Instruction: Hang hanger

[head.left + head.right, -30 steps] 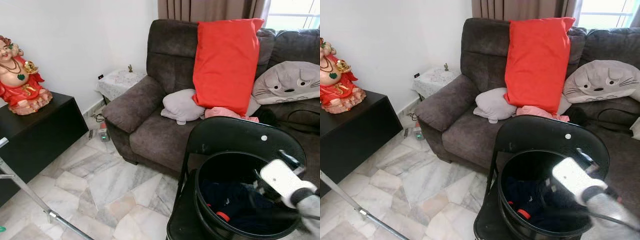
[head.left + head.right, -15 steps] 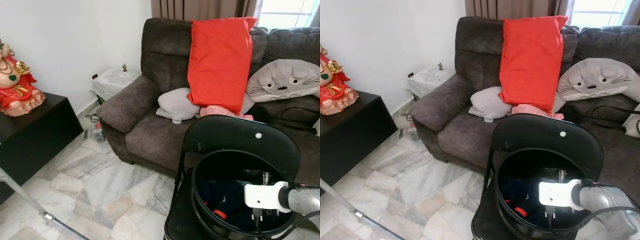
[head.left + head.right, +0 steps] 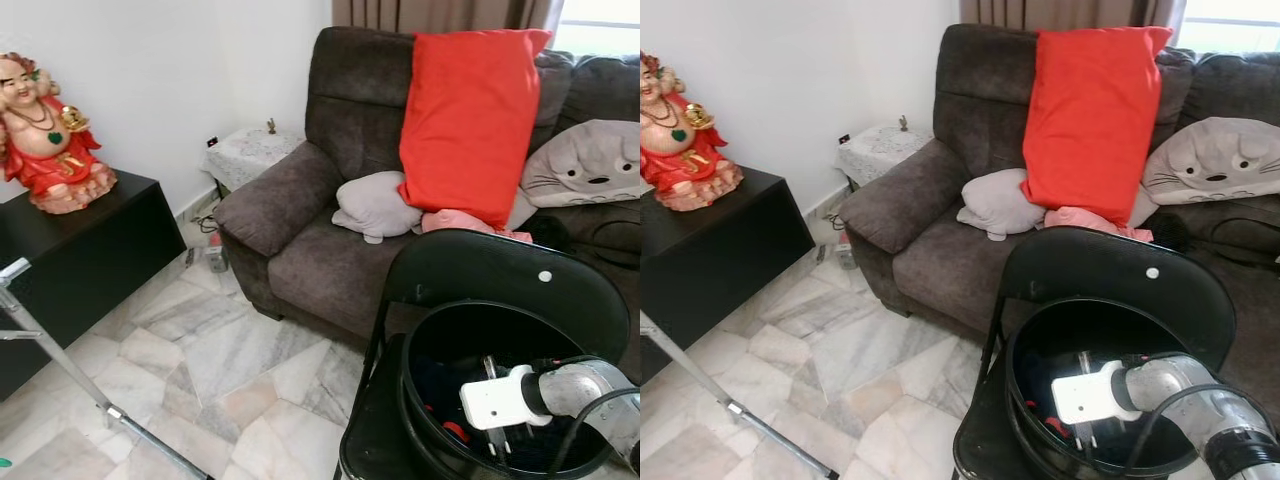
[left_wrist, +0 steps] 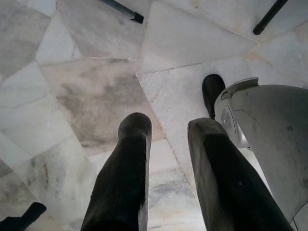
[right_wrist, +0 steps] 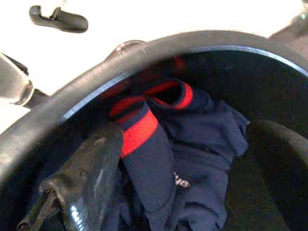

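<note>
Apparently navy garment (image 5: 192,144) inside bucket (image 3: 425,345)

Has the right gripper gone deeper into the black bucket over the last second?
Yes. The right gripper was at the black bucket rim's right side; now it reaches down inside, toward the navy garment.

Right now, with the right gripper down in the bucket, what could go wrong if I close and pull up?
1. The right gripper is open astride the navy garment, and I cannot make out a hanger; you may lift cloth alone.
2. The bucket sits on a folding chair; a snagged pull could tip or drag it.
3. The arm's cable loops by the rim and could catch.
</note>
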{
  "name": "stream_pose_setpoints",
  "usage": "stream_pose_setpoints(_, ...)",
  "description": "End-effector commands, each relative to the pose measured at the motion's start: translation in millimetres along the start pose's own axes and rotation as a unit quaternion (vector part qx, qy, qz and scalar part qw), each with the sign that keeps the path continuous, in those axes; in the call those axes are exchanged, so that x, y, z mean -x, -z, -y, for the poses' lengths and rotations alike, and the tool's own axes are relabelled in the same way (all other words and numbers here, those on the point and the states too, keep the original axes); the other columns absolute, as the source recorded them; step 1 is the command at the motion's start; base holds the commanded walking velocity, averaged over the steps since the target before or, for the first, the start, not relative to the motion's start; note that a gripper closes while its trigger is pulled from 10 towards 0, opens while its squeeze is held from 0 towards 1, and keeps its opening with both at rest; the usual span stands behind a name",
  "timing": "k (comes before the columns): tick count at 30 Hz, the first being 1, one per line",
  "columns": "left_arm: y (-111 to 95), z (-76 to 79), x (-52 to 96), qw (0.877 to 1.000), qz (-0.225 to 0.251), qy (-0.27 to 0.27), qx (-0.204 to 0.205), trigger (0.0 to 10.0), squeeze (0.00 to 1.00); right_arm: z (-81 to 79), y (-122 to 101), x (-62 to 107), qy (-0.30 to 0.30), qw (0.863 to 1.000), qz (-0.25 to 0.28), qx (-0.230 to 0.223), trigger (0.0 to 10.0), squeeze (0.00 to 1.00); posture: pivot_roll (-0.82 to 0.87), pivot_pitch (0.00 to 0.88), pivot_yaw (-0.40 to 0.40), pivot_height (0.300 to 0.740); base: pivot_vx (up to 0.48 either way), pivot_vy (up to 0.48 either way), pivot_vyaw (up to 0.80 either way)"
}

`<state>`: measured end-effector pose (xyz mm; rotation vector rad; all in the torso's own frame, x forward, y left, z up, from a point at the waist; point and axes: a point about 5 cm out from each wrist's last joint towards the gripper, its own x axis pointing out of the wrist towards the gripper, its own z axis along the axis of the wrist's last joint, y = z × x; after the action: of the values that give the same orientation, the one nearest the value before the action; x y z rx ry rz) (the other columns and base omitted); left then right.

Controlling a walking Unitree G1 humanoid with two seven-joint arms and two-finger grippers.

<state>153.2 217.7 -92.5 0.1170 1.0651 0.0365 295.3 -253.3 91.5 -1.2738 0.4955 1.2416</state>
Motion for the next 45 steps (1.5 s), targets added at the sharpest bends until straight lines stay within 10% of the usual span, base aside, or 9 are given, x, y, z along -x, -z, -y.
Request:
stream_pose_setpoints(1,5.8,-4.4,1.2,1.000,-0.008,-0.008,0.000,10.0,0.00,8.6,-2.1,4.7,0.006,1.000,0.003,0.023,10.0,0.00,-0.02,0.000,0.105,0.740,0.000,0.000,0.00)
stream_pose_setpoints(13,4.3,-4.5,1.0,1.000,-0.006,-0.010,0.005,10.0,0.00,5.8,16.7,28.6,-0.072,0.995,-0.051,0.039,10.0,0.00,-0.02,0.000,0.102,0.740,0.000,0.000,0.00)
stream_pose_setpoints(37,3.8,-5.7,1.0,1.000,-0.006,-0.011,0.006,10.0,0.00,5.4,19.3,-4.8,0.000,0.994,-0.100,0.040,10.0,0.00,0.01,0.004,0.101,0.740,0.000,0.000,0.00)
stream_pose_setpoints(38,3.9,-5.7,1.0,1.000,-0.006,-0.011,0.006,10.0,0.00,4.5,18.3,-6.7,-0.001,0.995,-0.096,0.037,8.7,0.00,0.02,0.003,0.101,0.740,0.000,0.000,0.00)
stream_pose_setpoints(39,3.9,-5.6,1.0,1.000,-0.006,-0.010,0.005,10.0,0.00,3.3,14.8,-11.3,0.004,0.997,-0.079,0.020,0.6,0.00,0.02,0.003,0.100,0.740,0.000,0.000,0.00)
stream_pose_setpoints(45,4.3,-5.1,1.0,1.000,-0.008,-0.006,0.005,10.0,0.00,-5.4,13.1,-21.2,-0.009,0.997,-0.075,0.012,0.0,0.00,0.03,0.003,0.102,0.740,0.000,0.000,0.00)
